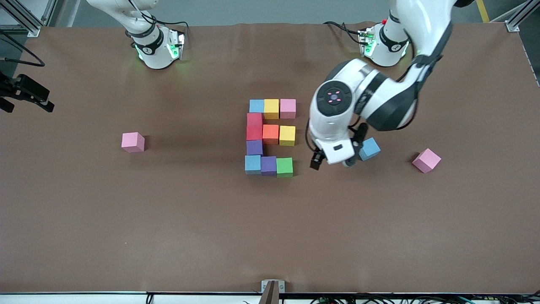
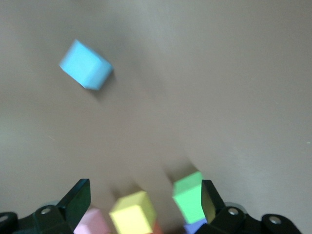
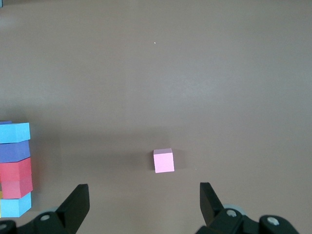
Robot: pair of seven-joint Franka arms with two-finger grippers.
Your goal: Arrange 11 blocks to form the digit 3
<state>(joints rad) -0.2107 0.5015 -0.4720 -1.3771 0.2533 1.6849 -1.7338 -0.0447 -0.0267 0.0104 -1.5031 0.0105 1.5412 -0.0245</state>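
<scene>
Matte cubes form E-shaped digit 3 (image 1: 270, 137); left tool (image 1: 333, 162) spread empty beside loose blue cube (image 1: 369, 149); right tool (image 3: 144, 204) spread.

The light is bright and even, and it comes from above. The table (image 1: 168, 219) looks dull brown with no shine. Small soft shadows sit beside the blocks (image 1: 270, 137). The left arm (image 1: 367, 101) drops a fuzzy dark patch on the table. The left wrist view is smeared and blurry, so its blue block (image 2: 86, 65) looks soft. The right wrist view is sharp.
</scene>
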